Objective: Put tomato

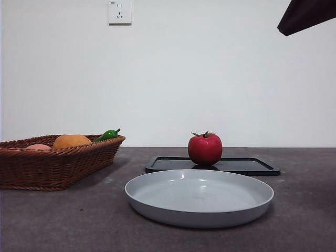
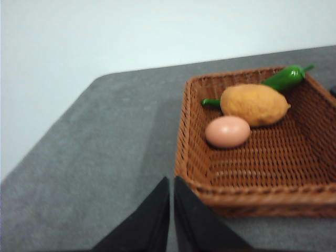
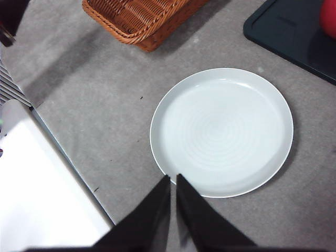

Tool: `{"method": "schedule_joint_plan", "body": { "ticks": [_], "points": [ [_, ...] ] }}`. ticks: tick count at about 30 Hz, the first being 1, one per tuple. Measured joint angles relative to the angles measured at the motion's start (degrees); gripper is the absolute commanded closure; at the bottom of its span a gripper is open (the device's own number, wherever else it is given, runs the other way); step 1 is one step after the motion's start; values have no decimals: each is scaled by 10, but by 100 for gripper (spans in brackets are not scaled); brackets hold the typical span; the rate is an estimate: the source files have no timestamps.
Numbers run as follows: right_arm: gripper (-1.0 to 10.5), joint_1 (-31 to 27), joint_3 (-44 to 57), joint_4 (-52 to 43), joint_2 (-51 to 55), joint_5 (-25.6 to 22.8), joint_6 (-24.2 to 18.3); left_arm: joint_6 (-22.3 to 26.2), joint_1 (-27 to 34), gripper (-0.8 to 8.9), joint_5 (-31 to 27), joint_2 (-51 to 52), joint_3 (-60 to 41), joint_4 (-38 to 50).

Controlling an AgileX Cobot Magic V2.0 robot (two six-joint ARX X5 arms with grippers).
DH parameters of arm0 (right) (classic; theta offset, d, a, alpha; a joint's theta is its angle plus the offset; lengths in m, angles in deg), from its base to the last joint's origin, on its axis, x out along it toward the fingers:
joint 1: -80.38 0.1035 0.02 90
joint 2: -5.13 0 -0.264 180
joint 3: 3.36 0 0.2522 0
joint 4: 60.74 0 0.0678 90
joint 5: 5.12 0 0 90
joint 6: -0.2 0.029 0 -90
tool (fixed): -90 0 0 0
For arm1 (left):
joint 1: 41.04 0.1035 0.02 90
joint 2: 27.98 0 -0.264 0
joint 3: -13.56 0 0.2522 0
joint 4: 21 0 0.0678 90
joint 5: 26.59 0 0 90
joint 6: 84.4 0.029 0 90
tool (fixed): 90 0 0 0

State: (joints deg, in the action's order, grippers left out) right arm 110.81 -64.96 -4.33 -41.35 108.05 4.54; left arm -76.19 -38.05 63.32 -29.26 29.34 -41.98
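Observation:
The glossy red tomato [image 1: 205,149] with a dark spiky calyx stands upright on a black tray [image 1: 252,166] behind a grey plate [image 1: 199,197]. In the right wrist view only its red edge [image 3: 329,18] shows on the tray [image 3: 286,29]. My right gripper [image 3: 172,181] is shut and empty, high above the near rim of the plate [image 3: 221,131]. It shows in the front view as a dark tip [image 1: 304,16] at the top right corner. My left gripper [image 2: 171,184] is shut and empty, hovering beside the wicker basket [image 2: 210,191].
The wicker basket [image 1: 52,163] stands at the left and holds an orange fruit [image 2: 254,104], a pale egg [image 2: 228,131] and a green pepper [image 2: 283,77]. A white surface [image 3: 47,199] lies off the table's edge. A wall socket [image 1: 119,11] is on the wall.

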Motion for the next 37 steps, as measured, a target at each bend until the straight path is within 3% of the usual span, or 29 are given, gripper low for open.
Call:
{"method": "schedule_joint_plan", "body": {
  "ticks": [18, 37],
  "points": [
    [941, 0, 0, 0, 0, 0, 0, -30, 0, 801, 0, 10, -2, -33],
    [941, 0, 0, 0, 0, 0, -1, -30, 0, 801, 0, 10, -2, -33]
  ]
}}
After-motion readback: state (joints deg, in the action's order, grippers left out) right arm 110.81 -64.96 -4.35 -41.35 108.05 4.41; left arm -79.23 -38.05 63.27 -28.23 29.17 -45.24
